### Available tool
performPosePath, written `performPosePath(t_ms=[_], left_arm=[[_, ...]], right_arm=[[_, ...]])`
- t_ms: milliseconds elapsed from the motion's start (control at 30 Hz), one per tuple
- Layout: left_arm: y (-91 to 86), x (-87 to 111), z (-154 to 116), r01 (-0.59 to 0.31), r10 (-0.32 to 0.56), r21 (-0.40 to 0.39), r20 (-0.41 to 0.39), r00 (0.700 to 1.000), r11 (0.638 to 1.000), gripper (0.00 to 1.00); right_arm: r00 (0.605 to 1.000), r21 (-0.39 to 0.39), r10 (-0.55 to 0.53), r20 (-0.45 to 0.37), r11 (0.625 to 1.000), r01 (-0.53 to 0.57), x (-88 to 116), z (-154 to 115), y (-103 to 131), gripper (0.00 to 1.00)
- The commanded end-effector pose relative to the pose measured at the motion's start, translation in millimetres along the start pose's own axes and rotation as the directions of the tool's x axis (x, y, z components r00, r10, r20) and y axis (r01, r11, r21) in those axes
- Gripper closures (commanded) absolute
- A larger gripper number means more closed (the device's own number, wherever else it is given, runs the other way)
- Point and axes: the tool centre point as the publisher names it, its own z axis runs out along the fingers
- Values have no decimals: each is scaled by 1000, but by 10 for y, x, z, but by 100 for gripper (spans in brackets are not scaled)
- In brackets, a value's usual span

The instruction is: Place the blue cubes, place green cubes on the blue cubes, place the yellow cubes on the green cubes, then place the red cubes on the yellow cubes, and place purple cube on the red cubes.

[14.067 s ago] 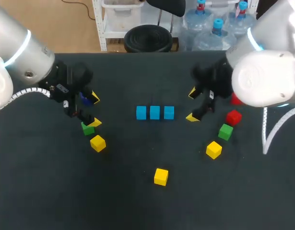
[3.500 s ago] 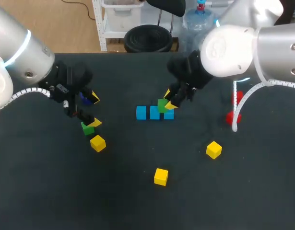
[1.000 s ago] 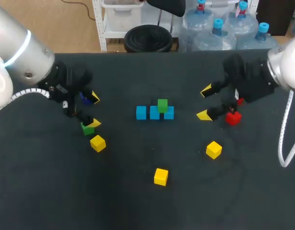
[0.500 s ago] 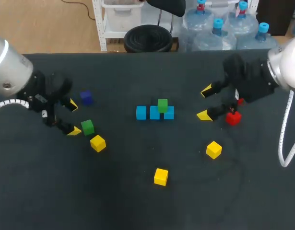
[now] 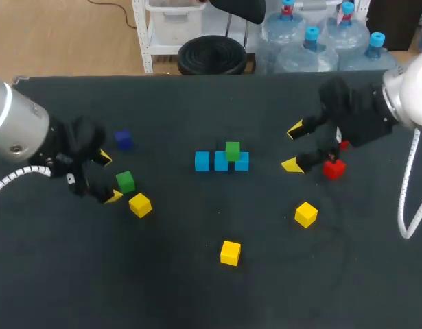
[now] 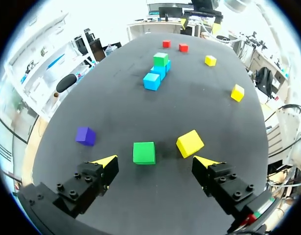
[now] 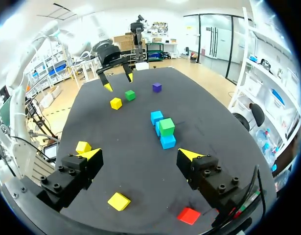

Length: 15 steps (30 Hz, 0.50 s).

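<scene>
Black table (image 5: 211, 301) fills the head view, with the blue row (image 5: 221, 162) of three cubes at its middle and a stacked green cube (image 5: 232, 150) on top, toward the row's right end. Well left of the row, the left pincer (image 5: 109, 177) is spread wide and holds nothing. A loose green cube (image 5: 125, 181) sits just beside its tips, with the near yellow cube (image 5: 139, 204) next to that. The purple cube (image 5: 123, 139) lies left of the row, farther back. Right of the row, the right pincer (image 5: 293, 147) gapes empty, with a red cube (image 5: 333, 168) just beyond it.

From the left wrist, the loose green cube lies just ahead of the gap between the parted fingers — touching neither — and the blue row stands far beyond.

From the right wrist, the row stands ahead of the parted fingers, which grip nothing — the left pincer is far past it.
</scene>
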Motion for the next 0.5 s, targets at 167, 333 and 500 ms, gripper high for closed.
performPosePath(t_ms=[167,333,500], left_arm=[[60,59,86,-16,16,1,38,999,1000,0],[56,90,123,0,0,-3,52,999,1000,0],[34,79,165,2,-2,-6,66,998,1000,0]], right_arm=[[1000,-1,-1,2,1000,1,3,3,-2,0],[1000,-1,-1,2,1000,1,3,3,-2,0],[1000,-1,-1,2,1000,1,3,3,-2,0]])
